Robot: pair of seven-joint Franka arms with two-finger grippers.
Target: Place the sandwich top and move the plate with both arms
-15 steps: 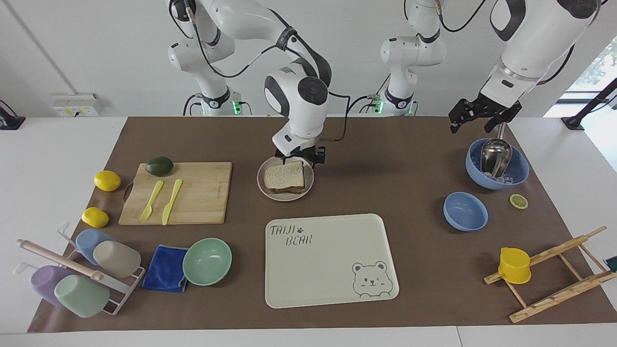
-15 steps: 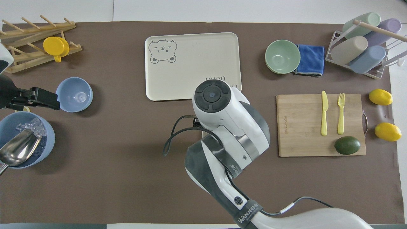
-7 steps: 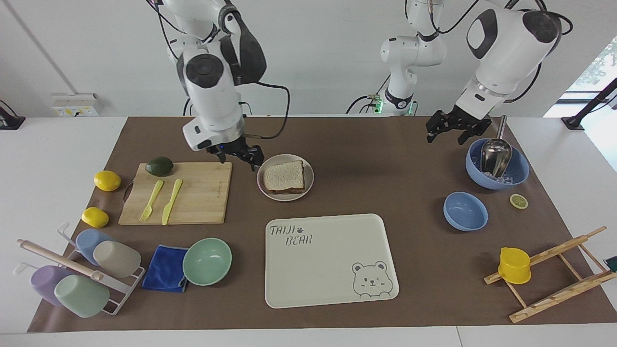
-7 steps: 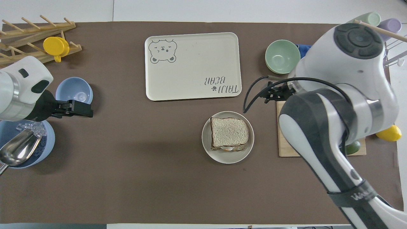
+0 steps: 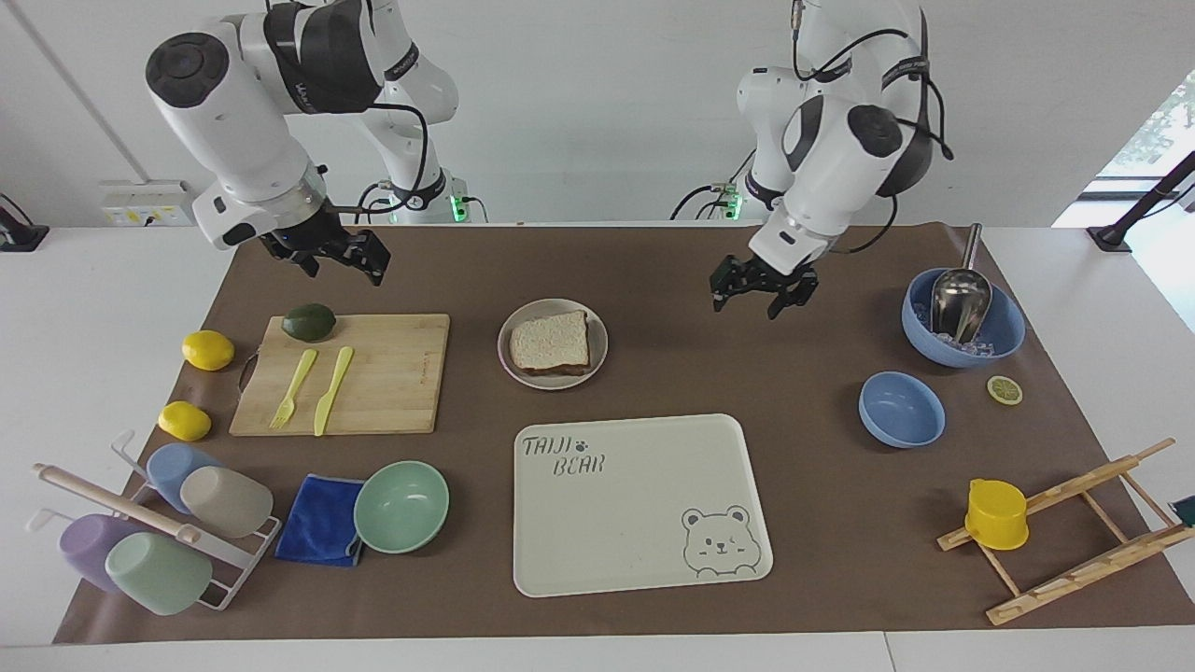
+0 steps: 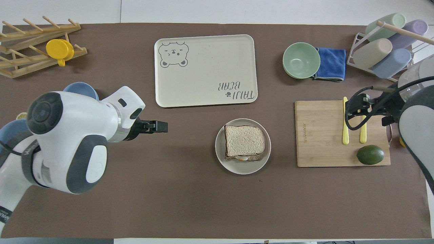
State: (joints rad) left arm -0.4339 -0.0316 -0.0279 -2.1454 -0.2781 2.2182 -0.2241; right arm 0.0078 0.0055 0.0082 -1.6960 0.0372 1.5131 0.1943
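Already we see the sandwich top (image 5: 551, 340) seated on the plate (image 5: 597, 363), stiff and ungripped, while left gripper (image 5: 763, 292) and right gripper (image 5: 338, 257) hang wide-fingered, empty.

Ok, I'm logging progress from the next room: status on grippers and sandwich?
Left gripper open, empty, up over bare mat. Right gripper open, empty, above the cutting board. Sandwich top on the plate. Nothing blocking the plate.
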